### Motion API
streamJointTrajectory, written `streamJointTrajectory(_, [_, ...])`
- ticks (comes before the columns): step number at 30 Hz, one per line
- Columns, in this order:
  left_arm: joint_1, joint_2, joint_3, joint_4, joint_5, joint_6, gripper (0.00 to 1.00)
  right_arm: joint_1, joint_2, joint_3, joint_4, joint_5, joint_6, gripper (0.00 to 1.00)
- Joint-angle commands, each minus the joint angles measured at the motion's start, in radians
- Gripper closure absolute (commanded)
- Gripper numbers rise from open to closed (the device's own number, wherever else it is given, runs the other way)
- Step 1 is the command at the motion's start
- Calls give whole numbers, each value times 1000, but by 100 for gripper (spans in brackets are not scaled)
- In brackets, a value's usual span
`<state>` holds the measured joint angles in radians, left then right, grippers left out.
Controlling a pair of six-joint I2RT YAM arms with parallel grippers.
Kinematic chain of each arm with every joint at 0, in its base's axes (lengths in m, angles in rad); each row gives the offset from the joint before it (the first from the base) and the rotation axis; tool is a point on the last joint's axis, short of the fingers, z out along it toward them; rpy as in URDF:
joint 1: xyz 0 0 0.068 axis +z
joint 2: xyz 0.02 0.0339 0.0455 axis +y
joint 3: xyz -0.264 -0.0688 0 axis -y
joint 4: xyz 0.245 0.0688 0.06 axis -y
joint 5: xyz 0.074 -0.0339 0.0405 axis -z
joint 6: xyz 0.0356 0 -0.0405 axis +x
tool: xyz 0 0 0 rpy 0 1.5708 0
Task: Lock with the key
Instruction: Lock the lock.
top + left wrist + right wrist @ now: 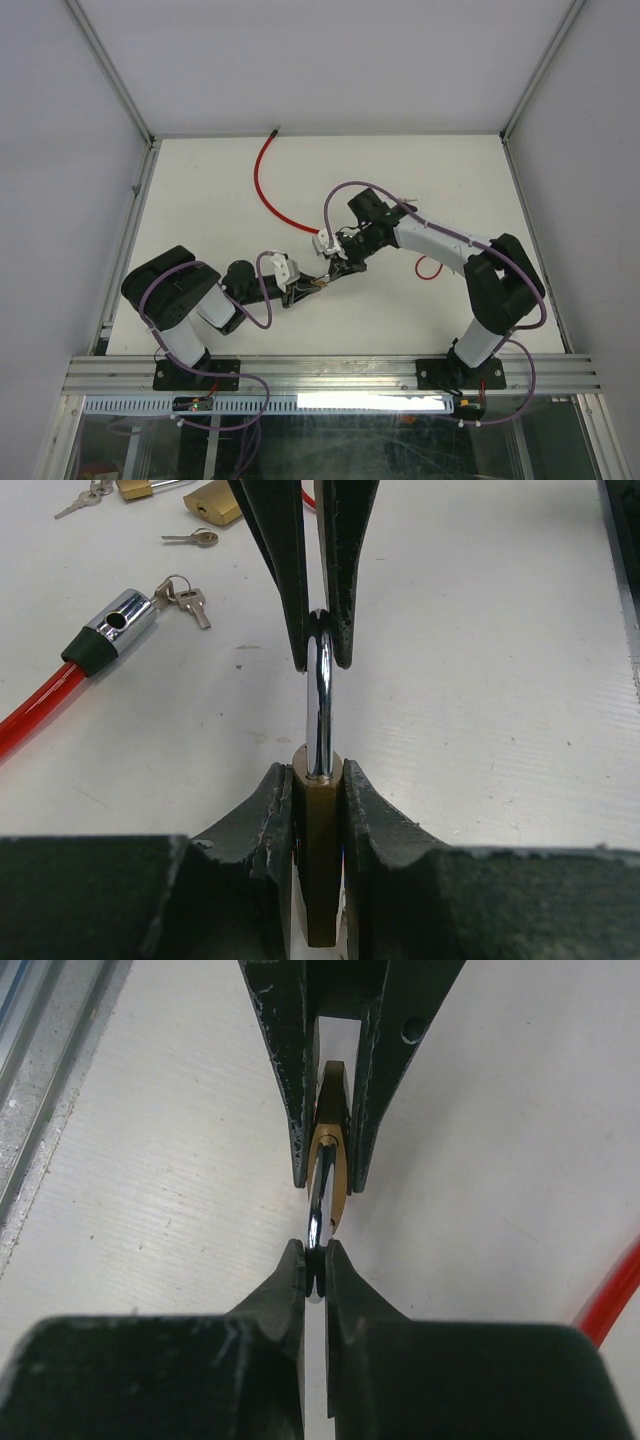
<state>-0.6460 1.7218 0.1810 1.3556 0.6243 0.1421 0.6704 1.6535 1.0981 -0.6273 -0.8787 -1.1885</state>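
from above, your left tool (300, 291) and right tool (336, 268) meet nose to nose near the middle of the white worktop (450, 180), with the small brass padlock (320, 284) between them. in the left wrist view the left tool is clamped on the padlock's body, which stands upright and edge-on, while a small silver key (195, 538) lies well apart by the red cable lock (110, 628). so i judge you're passing the lock from the left tool to the right tool, and next one tool must let go to fetch a key. in the right wrist view the right tool is pinched together on the top of the chrome shackle (318, 1215), bright and slick-looking; whether it is seated you cannot tell.
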Motion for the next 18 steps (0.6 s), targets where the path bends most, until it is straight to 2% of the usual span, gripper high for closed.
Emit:
streamJointTrajectory(1, [-12,17,38,-8,-11,27,100,120,116,46,-89,-60,-77,100])
streamJointTrajectory(7, [-30,19,39,-34,-53,47,100,158,205,5,-58,-112,-27,100])
streamJointTrajectory(18, [-29,32,46,-35,-63,44,100,256,275,-94,257,-27,225,100])
